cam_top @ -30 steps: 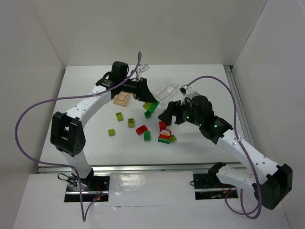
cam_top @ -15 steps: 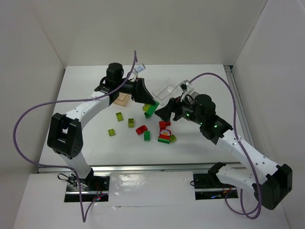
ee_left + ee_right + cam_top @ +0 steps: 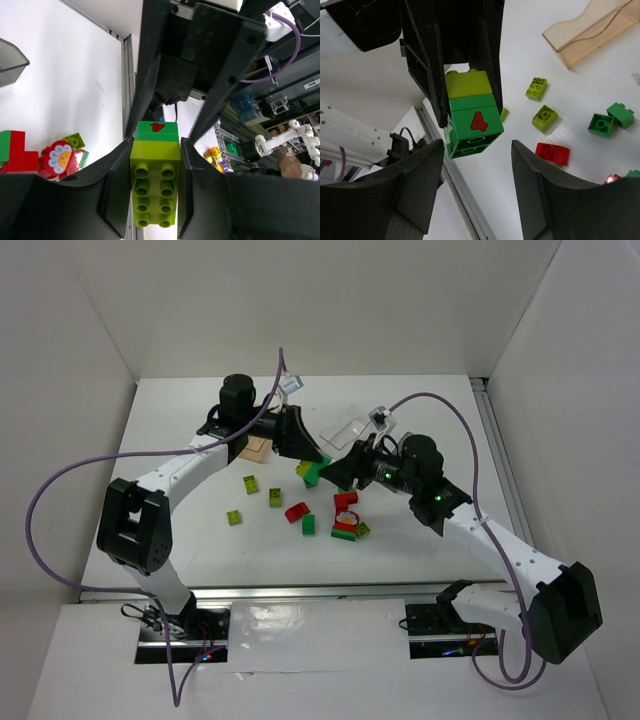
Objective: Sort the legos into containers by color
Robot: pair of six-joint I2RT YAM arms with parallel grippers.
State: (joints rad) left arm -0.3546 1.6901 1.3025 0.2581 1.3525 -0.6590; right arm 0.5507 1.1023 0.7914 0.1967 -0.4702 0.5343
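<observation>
Treat the loose bricks [image 3: 274,496] on the table [image 3: 180,540], nearest the bases, as light, rigid and smooth-sided. They will likely skate or tip if nudged, so take each one across two flat opposite sides, never across the studs. They lie apart from one another in lime, red and dark green. A red-and-green cluster [image 3: 347,523] with a flower print sits just to their right.

Beyond them, lifted clear of the table, the left fingers [image 3: 117,190] pinch a three-brick stack [image 3: 471,107] by the flat sides of its lime brick [image 3: 155,182]. The green brick [image 3: 475,122] printed with a red 4 sits at the tip end and is largely exposed. The right fingers [image 3: 420,185] are spread wide, facing the stack and not touching it.

Expect the stud joint to be a stiff press fit. Grip the printed green brick on its bare sides and tilt it off; a straight pull may slip on the glossy plastic.

Farthest back, the amber tub [image 3: 257,448] lies beside the left arm and the clear tub [image 3: 352,427] is near the right arm. Only a corner of the grey tub [image 3: 10,60] shows.
</observation>
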